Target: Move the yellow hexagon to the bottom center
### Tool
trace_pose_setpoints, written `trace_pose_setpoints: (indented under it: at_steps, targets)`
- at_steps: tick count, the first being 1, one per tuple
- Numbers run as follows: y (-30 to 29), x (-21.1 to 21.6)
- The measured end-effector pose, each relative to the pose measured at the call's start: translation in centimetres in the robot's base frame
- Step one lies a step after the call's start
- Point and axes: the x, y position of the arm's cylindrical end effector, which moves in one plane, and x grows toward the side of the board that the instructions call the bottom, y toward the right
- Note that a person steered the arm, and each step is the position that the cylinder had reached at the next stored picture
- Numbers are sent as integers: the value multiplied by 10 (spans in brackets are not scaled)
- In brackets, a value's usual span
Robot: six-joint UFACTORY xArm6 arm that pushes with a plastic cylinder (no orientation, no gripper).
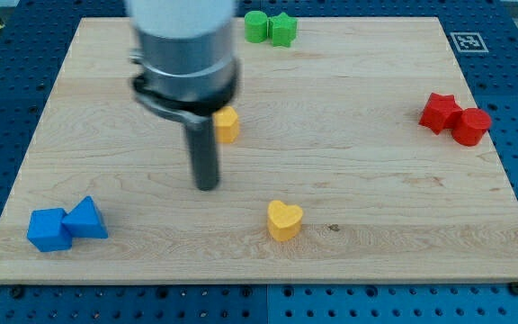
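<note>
The yellow hexagon (228,124) lies on the wooden board a little above the middle, its left part hidden behind my rod. My tip (207,186) rests on the board just below and to the left of the hexagon. A yellow heart (284,220) lies lower, near the bottom center, to the right of my tip.
Two green blocks (270,27) sit together at the top edge. Two red blocks (455,118) sit at the right. A blue cube (48,229) and a blue triangle (86,218) sit at the bottom left. A fiducial marker (465,41) is at the board's top right corner.
</note>
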Motion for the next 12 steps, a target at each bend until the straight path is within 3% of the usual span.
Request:
trace_pose_setpoints:
  at_steps: [1, 2, 3, 5, 7, 9, 12]
  targets:
    - [-53, -71]
    - [-46, -132]
    - [-26, -132]
    - [24, -89]
    - [82, -77]
    - [84, -29]
    - [137, 21]
